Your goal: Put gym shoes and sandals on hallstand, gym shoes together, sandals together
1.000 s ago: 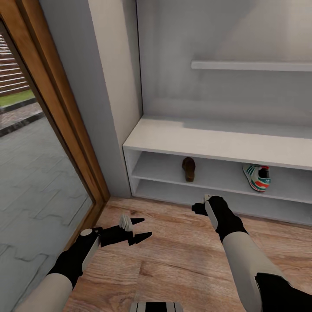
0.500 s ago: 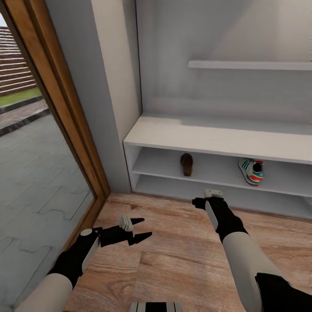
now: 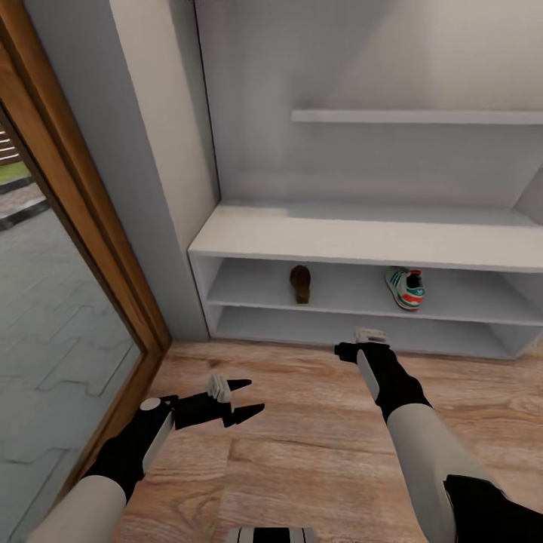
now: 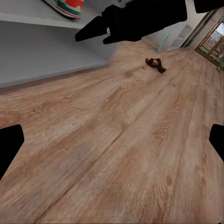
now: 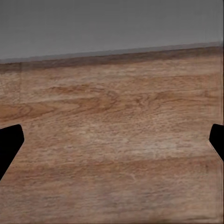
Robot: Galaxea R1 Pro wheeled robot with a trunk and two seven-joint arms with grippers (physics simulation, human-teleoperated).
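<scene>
A sandal (image 4: 156,64) is seen lying on the corridor floor (image 3: 302,452), well apart from the left gripper (image 3: 240,400). Both it and the right gripper (image 3: 360,343) are held apart, empty.

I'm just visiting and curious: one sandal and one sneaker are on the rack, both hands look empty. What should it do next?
Probably turn toward the sandal lying on the floor and go fetch it. The rack holds one sandal and one sneaker, and the left end effector and right end effector both look open and empty.
</scene>
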